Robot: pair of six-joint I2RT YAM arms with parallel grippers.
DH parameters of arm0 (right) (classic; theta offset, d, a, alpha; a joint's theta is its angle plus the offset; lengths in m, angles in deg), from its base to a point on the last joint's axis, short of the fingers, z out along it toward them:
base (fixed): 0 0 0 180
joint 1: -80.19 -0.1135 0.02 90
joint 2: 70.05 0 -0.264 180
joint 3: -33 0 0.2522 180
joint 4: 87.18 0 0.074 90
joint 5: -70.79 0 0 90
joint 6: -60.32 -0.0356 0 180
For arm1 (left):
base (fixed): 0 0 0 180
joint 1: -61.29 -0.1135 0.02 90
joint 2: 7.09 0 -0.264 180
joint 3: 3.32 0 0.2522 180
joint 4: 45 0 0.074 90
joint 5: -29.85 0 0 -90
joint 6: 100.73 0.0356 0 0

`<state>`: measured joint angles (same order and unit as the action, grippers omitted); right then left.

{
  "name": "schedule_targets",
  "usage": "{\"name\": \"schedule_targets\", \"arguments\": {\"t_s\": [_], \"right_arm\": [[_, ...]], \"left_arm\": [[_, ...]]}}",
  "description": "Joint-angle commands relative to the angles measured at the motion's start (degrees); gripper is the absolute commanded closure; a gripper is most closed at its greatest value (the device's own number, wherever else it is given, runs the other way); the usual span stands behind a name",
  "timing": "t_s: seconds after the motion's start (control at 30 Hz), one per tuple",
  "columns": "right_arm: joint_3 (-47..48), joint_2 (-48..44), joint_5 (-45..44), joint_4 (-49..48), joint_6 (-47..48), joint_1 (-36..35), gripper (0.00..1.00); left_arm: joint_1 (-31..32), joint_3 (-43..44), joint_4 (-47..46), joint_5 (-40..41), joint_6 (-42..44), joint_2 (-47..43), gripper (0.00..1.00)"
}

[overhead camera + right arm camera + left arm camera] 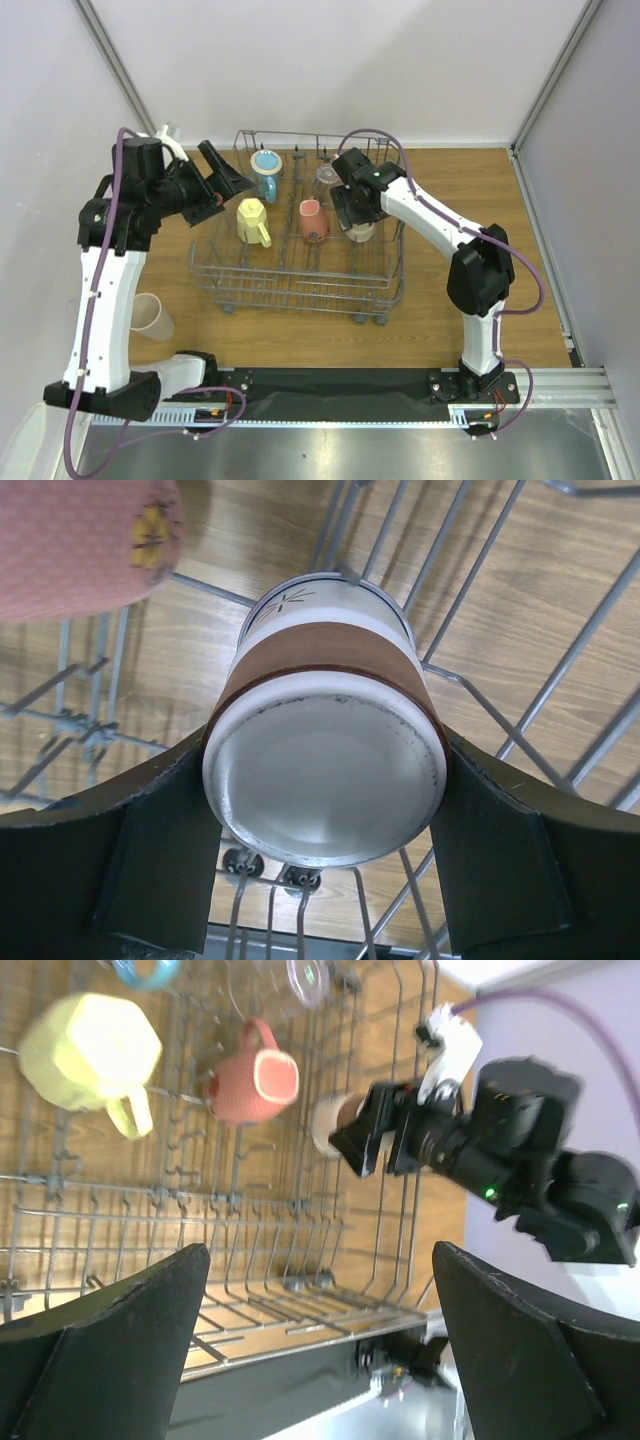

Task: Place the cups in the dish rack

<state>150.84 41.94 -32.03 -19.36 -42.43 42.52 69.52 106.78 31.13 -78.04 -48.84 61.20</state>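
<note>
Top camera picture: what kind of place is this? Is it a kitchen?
Probably a robot test booth, not a kitchen. Plain white walls box in a wooden table, the left arm and right arm are bolted at its near edge, and the dish rack sits on the table.

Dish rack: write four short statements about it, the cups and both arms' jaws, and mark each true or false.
1. The right arm's jaws clasp the cream-and-brown ceramic cup. True.
2. The pale yellow handled mug lies on the wooden table outside the rack. False: it is inside the grey wire dish rack.
3. The left arm's jaws hold the salmon pink mug. False: they stand open and empty, and that mug is in the rack.
4. A beige cup is on the table outside the rack, beside the left arm. True.
</note>
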Motion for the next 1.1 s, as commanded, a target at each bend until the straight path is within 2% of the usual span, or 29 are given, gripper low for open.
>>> {"name": "schedule_targets", "arguments": {"t_s": [0.0,0.07,0.1,0.17,0.2,0.27,0.4,0.47,0.5,0.6,0.7,1.07], "right_arm": [[-0.1,1.5,0.8,-2.7,1.4,1.1,0.96],[0.2,2.2,1.5,-2.6,1.5,1.3,0.93],[0.3,2.7,2.3,-2.6,1.5,1.4,0.86],[0.7,3.1,2.8,-2.5,1.5,1.3,0.78],[0.8,3.3,3.3,-2.4,1.2,1.3,0.7],[1.1,3.7,4.0,-2.0,1.2,1.4,0.64],[2.5,4.6,4.3,-0.7,1.2,1.5,0.36],[3.0,4.3,4.6,-0.4,0.9,1.4,0.29],[3.2,4.2,4.7,-0.2,0.9,1.4,0.2],[3.9,3.7,5.0,0.8,0.8,1.4,0.07],[4.6,2.5,5.2,1.6,0.7,1.3,0.0],[14.6,-1.7,5.5,8.4,0.1,0.7,0.0]], "left_arm": [[-0.8,0.9,0.4,6.7,-3.0,-3.5,0.0],[-1.2,2.0,4.1,12.5,-2.9,-2.8,0.0],[-1.9,3.2,5.8,13.7,-2.8,-2.1,0.0],[-2.8,3.9,9.1,14.9,-2.9,-1.4,0.0],[-3.3,4.2,9.9,15.3,-3.3,-1.1,0.0],[-3.7,4.0,10.8,15.6,-3.9,-1.1,0.0],[-3.9,4.1,12.7,15.9,-5.4,0.0,0.0],[-3.9,4.4,13.9,16.7,-5.1,0.5,0.0],[-3.9,4.8,14.6,17.7,-5.2,0.6,0.0],[-3.9,6.1,16.6,22.4,-4.9,0.8,0.0],[-4.0,7.4,18.2,24.5,-4.5,1.2,0.0],[-4.6,10.3,21.6,33.6,-2.1,2.5,0.0]]}}
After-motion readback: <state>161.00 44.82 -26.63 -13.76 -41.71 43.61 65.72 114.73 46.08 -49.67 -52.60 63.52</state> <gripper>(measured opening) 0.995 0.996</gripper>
